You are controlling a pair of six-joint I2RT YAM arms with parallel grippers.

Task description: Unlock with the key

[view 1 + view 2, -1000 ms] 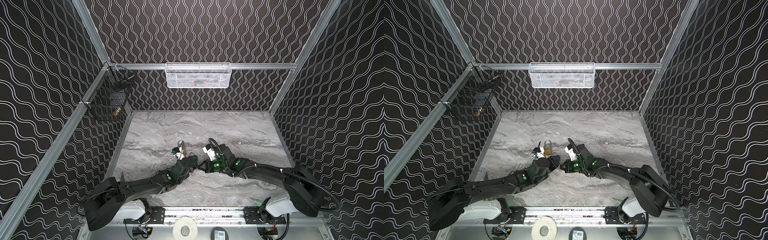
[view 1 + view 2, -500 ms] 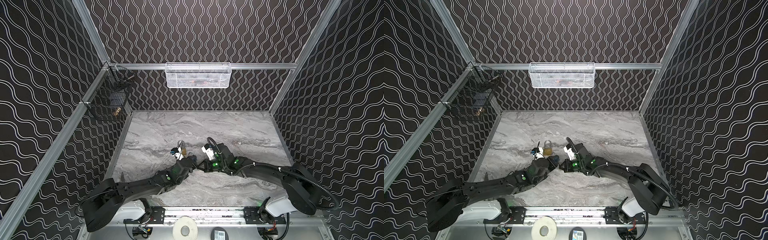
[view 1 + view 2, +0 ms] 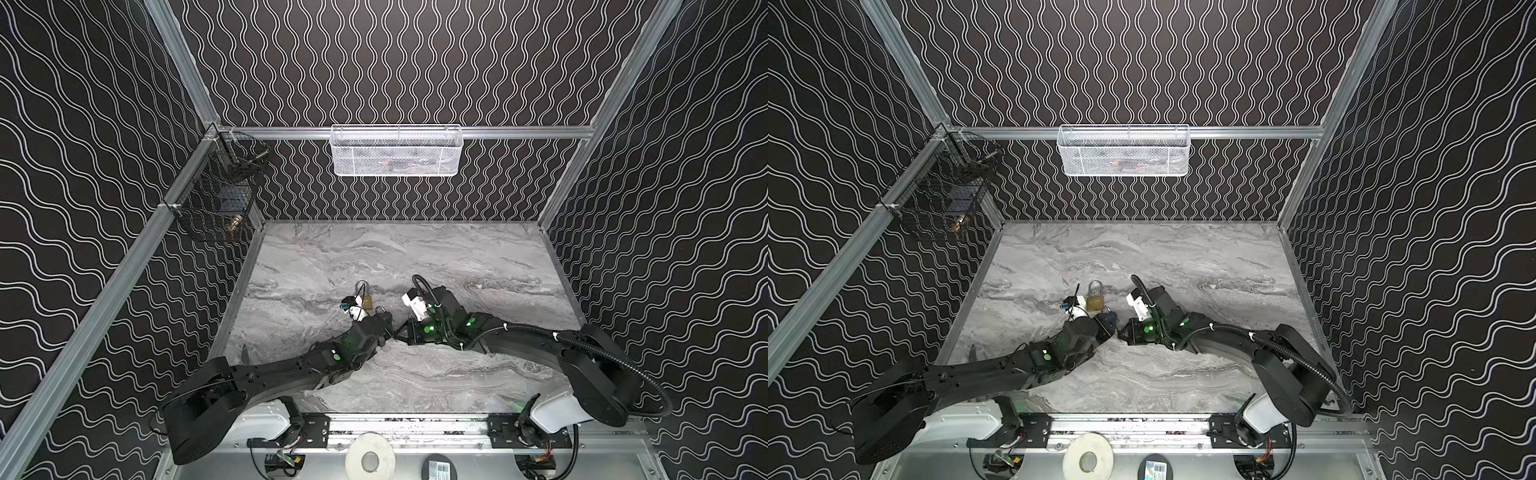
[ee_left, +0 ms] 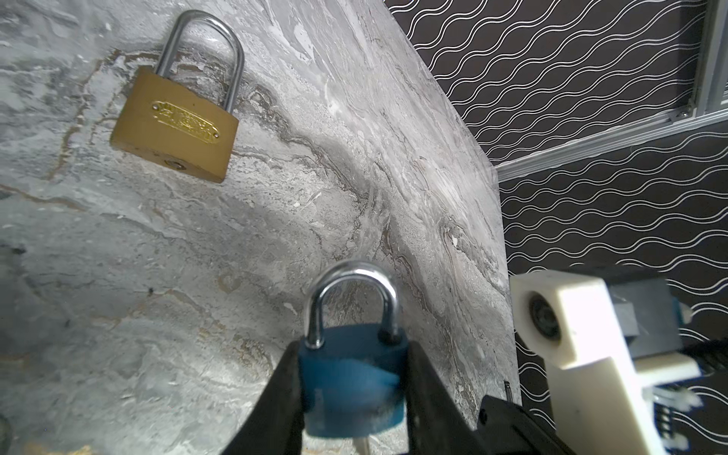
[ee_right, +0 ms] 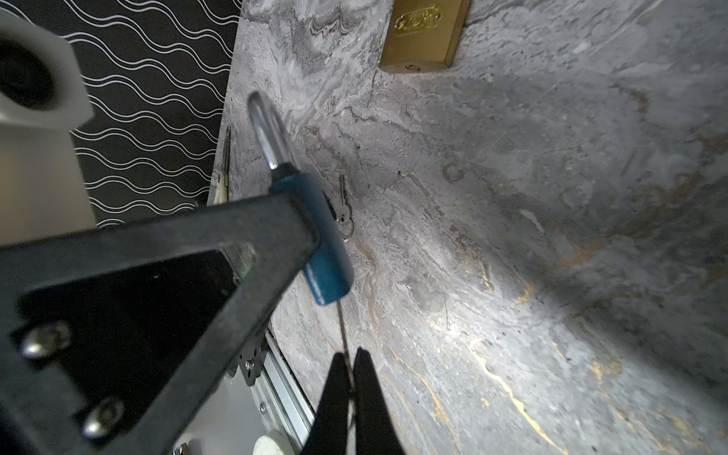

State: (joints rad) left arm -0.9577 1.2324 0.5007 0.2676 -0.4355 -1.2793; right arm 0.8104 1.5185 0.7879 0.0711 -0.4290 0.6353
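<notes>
Nearest to me, both arms reach in from the near edge of the grey marbled table [image 3: 415,257]. They meet around its middle, slightly left of centre.

My left hand [image 4: 351,354] is pinching the small blue padlock [image 4: 352,386] by the two sides of its body, with its black fingers [image 4: 285,378] pressed flat against it. The padlock's silver shackle [image 4: 350,283] points toward the far side, and both of its legs sit down in the body.

Coming in from the right, my right hand [image 5: 348,360] is pressed together on the slim silver key [image 5: 343,331]. The blade runs from the fingertips straight up to the underside of the blue body. I cannot tell how deep it sits in the keyway. In both top views the two hands are almost tip to tip, with the blue lock between them [image 3: 1111,318].

A second key on a small ring [image 5: 342,207] lies flat on the table, apart from the held lock. I can only pick it out from the right wrist view.

Just beyond the left hand, a brass padlock with a steel shackle [image 3: 1095,302] lies flat on the table, its shackle toward the far wall and its keyhole end toward me.

At the back, a white mesh basket [image 3: 397,151] hangs on the far rail. A black wire basket [image 3: 216,208] hangs on the left wall near the far corner.
</notes>
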